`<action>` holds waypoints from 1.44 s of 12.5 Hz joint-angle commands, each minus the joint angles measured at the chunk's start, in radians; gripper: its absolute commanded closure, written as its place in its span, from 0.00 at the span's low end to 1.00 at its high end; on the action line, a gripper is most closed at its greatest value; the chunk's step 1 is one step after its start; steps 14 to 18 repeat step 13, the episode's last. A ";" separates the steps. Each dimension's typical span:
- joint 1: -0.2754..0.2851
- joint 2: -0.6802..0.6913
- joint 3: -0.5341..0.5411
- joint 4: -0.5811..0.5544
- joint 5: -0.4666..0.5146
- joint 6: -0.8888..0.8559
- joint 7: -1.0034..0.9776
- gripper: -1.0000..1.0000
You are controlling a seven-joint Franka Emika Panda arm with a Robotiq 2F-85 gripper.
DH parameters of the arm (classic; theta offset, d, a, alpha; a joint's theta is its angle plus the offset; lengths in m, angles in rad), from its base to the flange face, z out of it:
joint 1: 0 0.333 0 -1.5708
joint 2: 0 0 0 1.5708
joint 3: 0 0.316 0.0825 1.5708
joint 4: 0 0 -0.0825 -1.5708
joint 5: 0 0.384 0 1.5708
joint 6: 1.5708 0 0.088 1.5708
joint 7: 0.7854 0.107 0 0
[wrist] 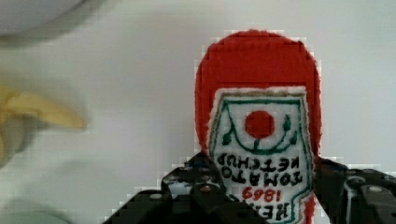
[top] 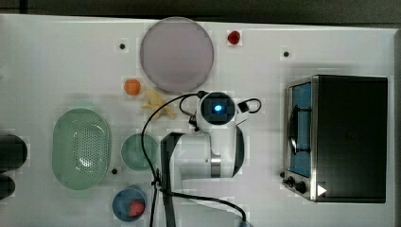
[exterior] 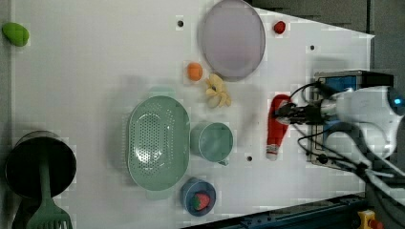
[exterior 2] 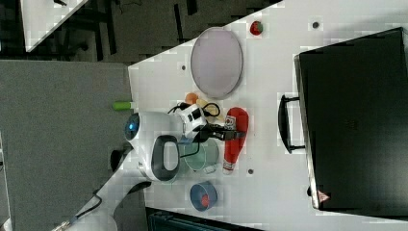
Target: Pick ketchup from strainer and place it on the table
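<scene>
Wrist view: ketchup (wrist: 259,116) between gripper (wrist: 261,186) jaws, gripped.

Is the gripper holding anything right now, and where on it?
Yes: the gripper clasps the small red ketchup squeeze bottle across its labelled middle, one finger on each side; the bottle lies over the white table.

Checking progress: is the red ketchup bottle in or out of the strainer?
Out: the red ketchup squeeze bottle is held above the white table, apart from the pale green perforated strainer.

ketchup (wrist: 258,93) red, white label | strainer (exterior: 157,142) pale green, perforated; table (top: 56,56) white; plate (top: 176,54) grey
</scene>
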 commanded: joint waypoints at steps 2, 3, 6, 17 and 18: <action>0.004 0.035 -0.019 -0.028 -0.004 0.180 -0.035 0.27; 0.004 0.047 -0.021 -0.028 -0.004 0.204 -0.035 0.16; 0.003 0.012 -0.021 -0.019 -0.005 0.198 -0.035 0.00; 0.004 -0.182 -0.003 0.238 -0.004 -0.105 0.121 0.00; 0.004 -0.182 -0.003 0.238 -0.004 -0.105 0.121 0.00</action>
